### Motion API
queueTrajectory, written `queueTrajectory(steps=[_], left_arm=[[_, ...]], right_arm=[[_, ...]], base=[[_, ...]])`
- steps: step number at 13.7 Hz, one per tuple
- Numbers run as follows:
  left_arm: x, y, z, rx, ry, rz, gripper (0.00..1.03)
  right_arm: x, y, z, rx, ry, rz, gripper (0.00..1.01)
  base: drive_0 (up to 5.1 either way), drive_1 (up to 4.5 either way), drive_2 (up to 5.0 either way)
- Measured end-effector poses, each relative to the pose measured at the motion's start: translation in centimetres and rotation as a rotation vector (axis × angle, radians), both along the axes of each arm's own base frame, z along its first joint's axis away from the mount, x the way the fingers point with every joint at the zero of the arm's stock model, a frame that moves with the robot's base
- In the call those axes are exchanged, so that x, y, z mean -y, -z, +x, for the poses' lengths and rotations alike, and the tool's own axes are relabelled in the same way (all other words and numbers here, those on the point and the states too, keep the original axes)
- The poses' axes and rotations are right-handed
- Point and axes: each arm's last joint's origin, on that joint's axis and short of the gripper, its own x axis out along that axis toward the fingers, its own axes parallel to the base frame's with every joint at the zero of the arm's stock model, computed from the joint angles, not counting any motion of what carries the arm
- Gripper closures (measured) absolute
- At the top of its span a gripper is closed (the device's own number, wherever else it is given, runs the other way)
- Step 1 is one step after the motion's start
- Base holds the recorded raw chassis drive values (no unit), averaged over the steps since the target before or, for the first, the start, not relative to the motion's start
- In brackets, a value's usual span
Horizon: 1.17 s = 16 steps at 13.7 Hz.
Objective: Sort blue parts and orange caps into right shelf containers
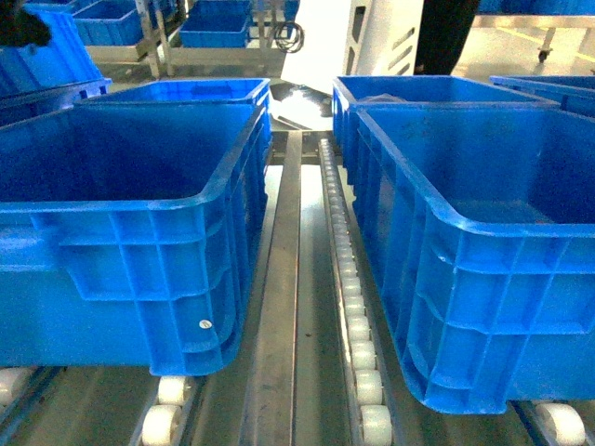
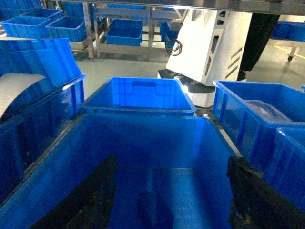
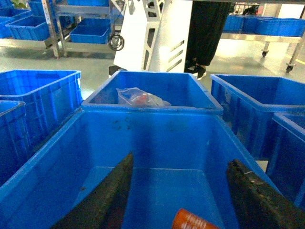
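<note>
Seen from the head camera: two large blue crates side by side on a roller conveyor rail (image 1: 349, 279) that runs between them. Left of the rail, the near left crate (image 1: 130, 232); right of it, the near right crate (image 1: 483, 251). Beyond each, a second blue crate further along the rail.

From the left wrist camera: left gripper (image 2: 167, 195) hanging over the near left crate's interior (image 2: 152, 143), jaws spread wide with nothing between them. On the crate floor, a dark blue shape (image 2: 153, 210), possibly a blue part, though too dim to tell.

From the right wrist camera: right gripper (image 3: 183, 195) over the near right crate (image 3: 152, 138), jaws likewise parted and grasping nothing. Between the fingers, low in view, an orange object (image 3: 194, 220) lying inside this crate. In the far crate (image 3: 152, 88) beyond, a clear plastic bag (image 3: 140, 98) with something orange-red inside.

Past the rail's far end, a white machine housing (image 3: 152, 33).
</note>
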Motion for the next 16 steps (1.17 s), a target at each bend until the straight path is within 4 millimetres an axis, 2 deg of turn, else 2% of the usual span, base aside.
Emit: queueTrajectory(steps=[3,5,6,8,13,15,16], left_arm=[[-0.9,2.1,-3.6,-0.004,-0.005,0.012,0.7],[-1.2,3.4,-5.4,-0.02,-0.002,0.013,0.87],[-1.5,4.0,-6.6,-0.018,0.001,0.012,1.01],[-2.7,4.8,-8.6,-0.013,-0.015,0.014,1.01],[-2.5,6.3,-11.9,-0.02,-0.001,0.015,1.01],[-2.5,6.7,-13.2,-0.021,-0.001,0.015,1.01],[-2.5,6.8,-13.5,-0.023,-0.001,0.015,1.01]], right_arm=[[-0.1,1.5,-3.7,-0.017,-0.011,0.007,0.75],[-0.1,2.2,-5.6,-0.024,-0.011,0.008,0.93],[-0.1,2.5,-6.8,-0.021,-0.011,0.009,0.98],[-0.1,3.1,-9.0,-0.023,-0.011,0.01,0.98],[-0.1,3.9,-12.5,-0.019,-0.011,0.011,0.98],[-0.1,5.4,-13.8,-0.058,-0.011,0.012,0.98],[-0.1,5.4,-14.2,-0.05,-0.011,0.012,0.98]], base=[[0.0,0.0,0.0],[0.0,0.0,0.0],[0.0,0.0,0.0],[0.0,0.0,0.0],[0.0,0.0,0.0],[0.0,0.0,0.0],[0.0,0.0,0.0]])
